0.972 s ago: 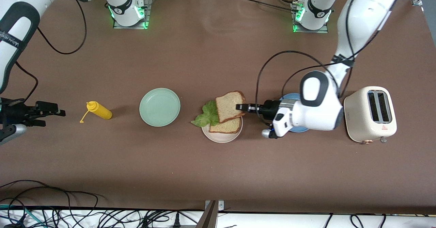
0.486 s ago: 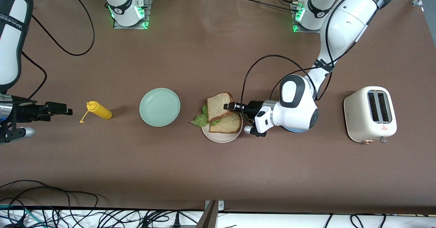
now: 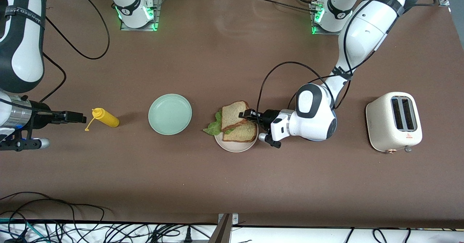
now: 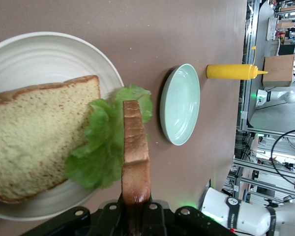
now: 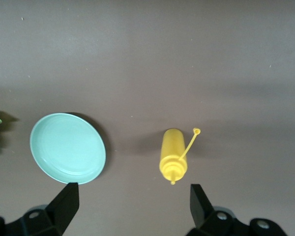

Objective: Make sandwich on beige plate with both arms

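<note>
Nearly there: the bottom slice (image 3: 242,133) already lay on the beige plate (image 3: 233,147) with the lettuce (image 3: 215,126) on it, the leaf spilling over the rim toward the right arm's end of the worktop. What remained, by my read, was to lay the top slice (image 3: 232,114) flat and let go.

The left end effector (image 3: 245,114) was clamped tight on that top slice, pinching it by the edge nearest the left arm's end. The bread hung tilted over the plate, its free edge dipping toward the lettuce; the left wrist view showed it edge-on, standing above the leaf and bottom slice, and whether it was touching the leaf I couldn't tell. So the slice sat right in the fingers, directly over its target.

The right end effector (image 3: 74,117) waited, fingers spread wide and empty, just beside the yellow bottle (image 3: 106,118) at the right arm's end. The mint plate (image 3: 170,114) sat between bottle and sandwich; a toaster (image 3: 394,121) stood at the left arm's end.
</note>
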